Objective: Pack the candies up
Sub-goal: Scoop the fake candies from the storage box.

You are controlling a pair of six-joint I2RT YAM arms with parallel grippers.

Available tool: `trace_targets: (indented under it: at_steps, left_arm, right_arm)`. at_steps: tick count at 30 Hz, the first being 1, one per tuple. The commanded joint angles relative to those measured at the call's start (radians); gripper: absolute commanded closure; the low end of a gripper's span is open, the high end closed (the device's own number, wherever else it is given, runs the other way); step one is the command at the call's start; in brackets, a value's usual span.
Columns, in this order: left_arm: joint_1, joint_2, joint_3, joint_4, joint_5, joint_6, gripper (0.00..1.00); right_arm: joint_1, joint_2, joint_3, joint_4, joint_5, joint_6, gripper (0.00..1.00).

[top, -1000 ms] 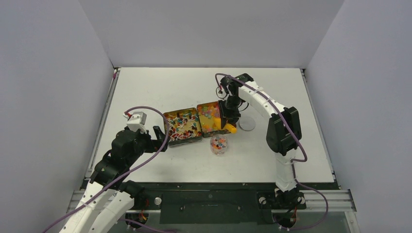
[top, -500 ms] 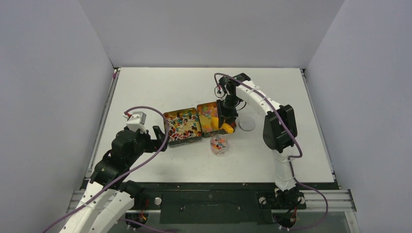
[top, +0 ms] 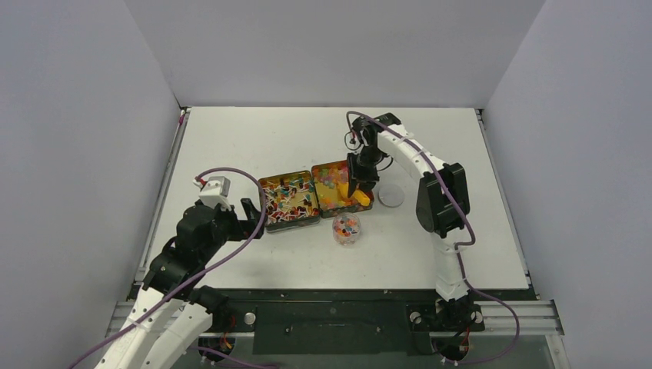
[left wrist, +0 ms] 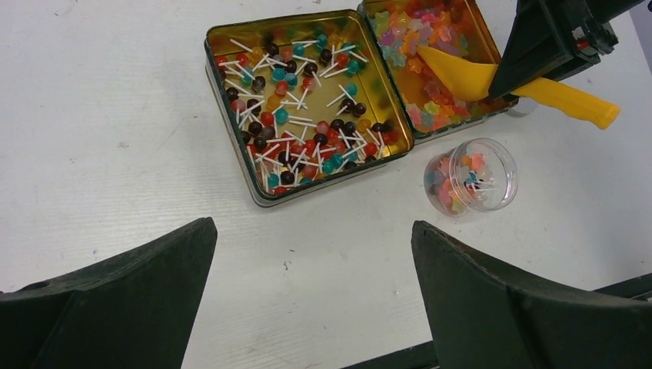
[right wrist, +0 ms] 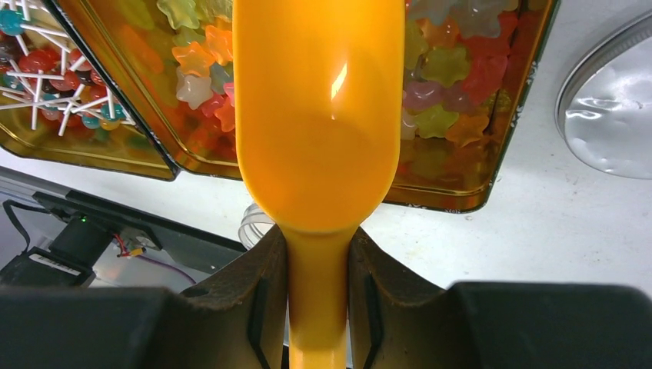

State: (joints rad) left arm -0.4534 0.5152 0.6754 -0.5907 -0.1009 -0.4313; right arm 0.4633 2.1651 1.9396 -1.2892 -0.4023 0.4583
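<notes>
R pincer (right wrist: 319, 307) clamped on orange scoop (right wrist: 319, 115) handle, bowl over star candies (left wrist: 419, 46) in right tin (left wrist: 461, 125). Scoop tip & handle end cut off in R wrist cam. L pincer (left wrist: 313, 223) wide, over worktop (left wrist: 115, 115). Jar (left wrist: 470, 175) w/ some candies near tin, mostly hidden behind scoop in R cam.

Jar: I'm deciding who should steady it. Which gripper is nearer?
Right. The right gripper, clamping the scoop over the gummy tin, is just beyond the jar; the open left gripper sits farther off to its left.
</notes>
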Motion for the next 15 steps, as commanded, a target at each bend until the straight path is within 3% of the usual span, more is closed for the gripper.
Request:
trace_targets:
  at_steps: [1,15]
  left_arm:
    - [0.013,0.009,0.007,0.029,-0.01,0.014,0.04]
    - [0.021,0.014,0.008,0.026,-0.022,0.012,0.04]
  right_arm:
    - [-0.004,0.003,0.045,0.011,-0.019,0.018,1.0]
    - [-0.036,0.01,-0.05,0.118,0.038,0.089,1.0]
